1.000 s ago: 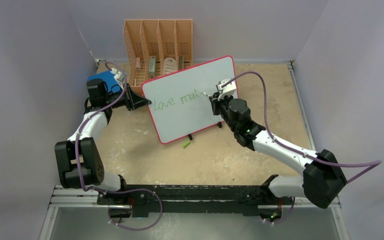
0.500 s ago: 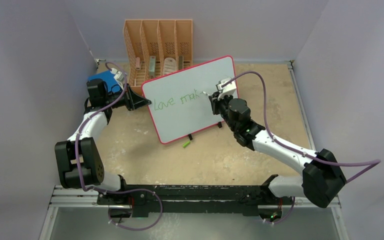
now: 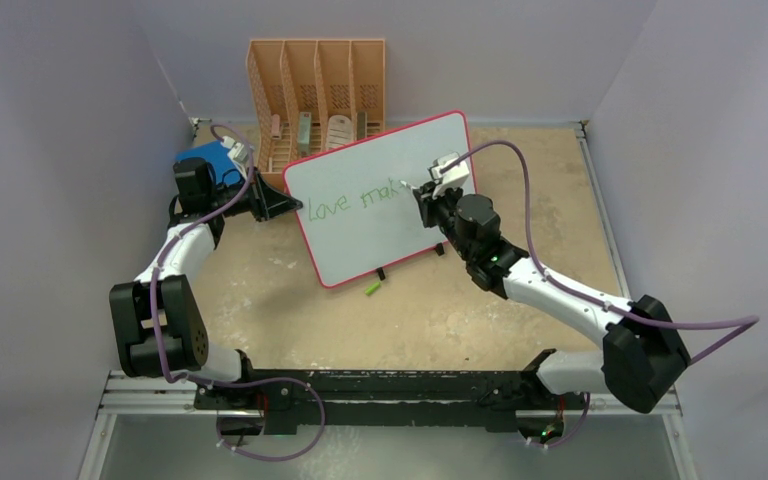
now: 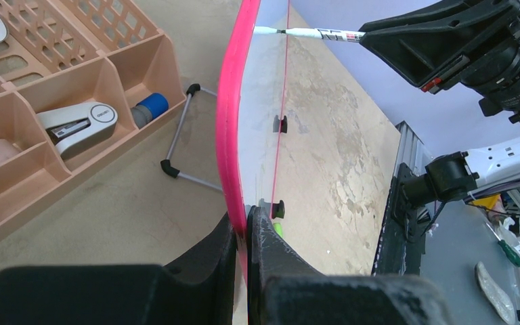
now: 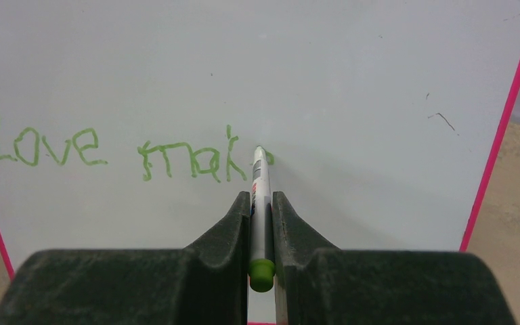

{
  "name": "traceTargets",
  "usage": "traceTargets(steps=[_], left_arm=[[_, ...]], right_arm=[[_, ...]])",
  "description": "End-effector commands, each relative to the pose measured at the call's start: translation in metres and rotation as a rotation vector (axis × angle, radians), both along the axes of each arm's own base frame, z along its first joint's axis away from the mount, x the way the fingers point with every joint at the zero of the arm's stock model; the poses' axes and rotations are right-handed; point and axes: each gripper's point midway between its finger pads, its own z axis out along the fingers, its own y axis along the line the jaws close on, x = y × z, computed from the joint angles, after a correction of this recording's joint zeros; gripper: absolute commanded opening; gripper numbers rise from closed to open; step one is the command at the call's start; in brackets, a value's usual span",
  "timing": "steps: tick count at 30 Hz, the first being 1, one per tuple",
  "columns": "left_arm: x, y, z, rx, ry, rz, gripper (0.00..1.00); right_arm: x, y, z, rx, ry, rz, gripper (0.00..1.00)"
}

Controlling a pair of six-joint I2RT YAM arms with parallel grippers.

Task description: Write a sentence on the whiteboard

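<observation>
Whiteboard [image 3: 370, 250] writing hangs on two grips. The right fingers [image 5: 233, 223] are clamped on a green marker [image 5: 260, 183], its barrel running straight out between them; its tip touches the glossy face just right of the "k", where a small green dab shows, which I judge to be the start of an "e". The sentence [image 5: 189, 164] reads "love mak" so far, in one line across the upper left of the face; I would call it less than half written.

The left fingers [image 4: 210, 257] are pressed together on the board's pink rim, one on each side; a wire prop [image 4: 183, 135] shows behind the board. It stands tilted back in the middle of the desk [image 3: 520, 170], just in front of a peach organiser rack [image 3: 317, 90]; a green cap [image 3: 371, 289] lies on the desk near the board's front edge.

To finish the letter well, the tip wants light, even pressure and a small closed loop, with the barrel held square to the face; the left hold should stay firm so the board does not rock on its prop. A clean lift and a clear gap should follow before the next word; room to the right looks short, so a second line beneath seems wise.
</observation>
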Motion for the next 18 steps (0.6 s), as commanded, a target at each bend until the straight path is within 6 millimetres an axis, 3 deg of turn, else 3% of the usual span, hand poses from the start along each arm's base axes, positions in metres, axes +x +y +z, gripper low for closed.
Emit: traceTargets(steps=[1, 18], left_arm=[[0.005, 0.000, 0.022, 0.041, -0.140, -0.007, 0.00], [0.004, 0.000, 0.023, 0.041, -0.139, -0.007, 0.00]], right_arm=[[0.006, 0.007, 0.023, 0.024, -0.057, 0.022, 0.00], [-0.009, 0.004, 0.005, -0.001, 0.002, 0.055, 0.00]])
